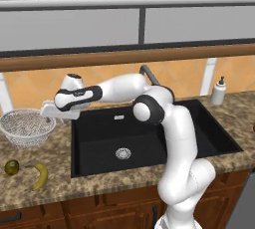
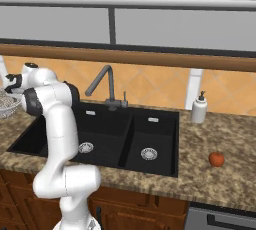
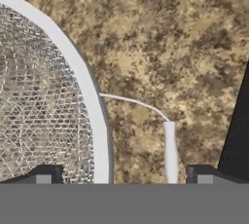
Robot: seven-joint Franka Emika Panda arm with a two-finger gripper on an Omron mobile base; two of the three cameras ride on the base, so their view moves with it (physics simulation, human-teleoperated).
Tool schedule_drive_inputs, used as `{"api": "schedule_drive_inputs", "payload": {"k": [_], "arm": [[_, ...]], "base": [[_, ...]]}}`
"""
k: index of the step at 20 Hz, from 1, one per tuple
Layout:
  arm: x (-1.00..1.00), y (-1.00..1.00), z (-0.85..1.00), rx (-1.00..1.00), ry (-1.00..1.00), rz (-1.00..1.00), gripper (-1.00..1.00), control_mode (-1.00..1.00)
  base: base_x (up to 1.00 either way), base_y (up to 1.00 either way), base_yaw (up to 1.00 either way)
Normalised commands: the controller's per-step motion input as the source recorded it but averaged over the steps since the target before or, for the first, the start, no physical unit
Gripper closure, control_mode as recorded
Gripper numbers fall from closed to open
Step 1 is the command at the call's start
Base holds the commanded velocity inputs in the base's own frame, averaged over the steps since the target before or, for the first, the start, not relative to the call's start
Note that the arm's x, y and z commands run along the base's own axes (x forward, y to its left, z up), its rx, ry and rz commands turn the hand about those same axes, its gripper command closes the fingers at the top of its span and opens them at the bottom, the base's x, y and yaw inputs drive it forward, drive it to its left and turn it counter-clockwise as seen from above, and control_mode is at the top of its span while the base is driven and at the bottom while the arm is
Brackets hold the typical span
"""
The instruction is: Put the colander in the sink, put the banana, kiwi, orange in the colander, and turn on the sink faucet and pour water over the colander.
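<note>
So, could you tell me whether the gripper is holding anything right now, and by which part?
Nothing is held. The gripper is open above the colander, its fingertips standing either side of the rim and side handle, not closed on them.

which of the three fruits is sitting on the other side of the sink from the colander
The orange. It lies alone on the counter right of the sink, while the banana and kiwi lie left of it, in front of the colander.

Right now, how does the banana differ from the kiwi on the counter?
The banana is long, curved and yellow; the kiwi is a round, dull olive-green ball. The banana is the longer of the two, and it lies nearer the sink than the kiwi. Both rest loose on the granite counter, in front of the colander.
</note>
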Motion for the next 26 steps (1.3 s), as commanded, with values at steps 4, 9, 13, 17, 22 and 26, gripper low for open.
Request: {"api": "schedule_drive_inputs", "payload": {"k": [4,9,13,17,22,26], "arm": [[-0.04,0.01,0.0,0.01,0.0,0.01,-1.0,-1.0],[0.0,0.16,-0.17,0.0,0.0,0.01,-1.0,-1.0],[-0.06,0.18,-0.01,0.0,0.0,0.01,-1.0,-1.0],[0.0,0.0,0.0,0.0,0.0,0.0,-1.0,-1.0],[0.0,0.0,0.0,0.0,0.0,0.0,-1.0,-1.0],[0.12,0.02,-0.01,0.0,0.03,0.0,1.0,-1.0]], "base": [[0.0,0.0,0.0],[0.0,0.0,0.0],[0.0,0.0,0.0],[0.0,0.0,0.0],[0.0,0.0,0.0],[0.0,0.0,0.0]]}}
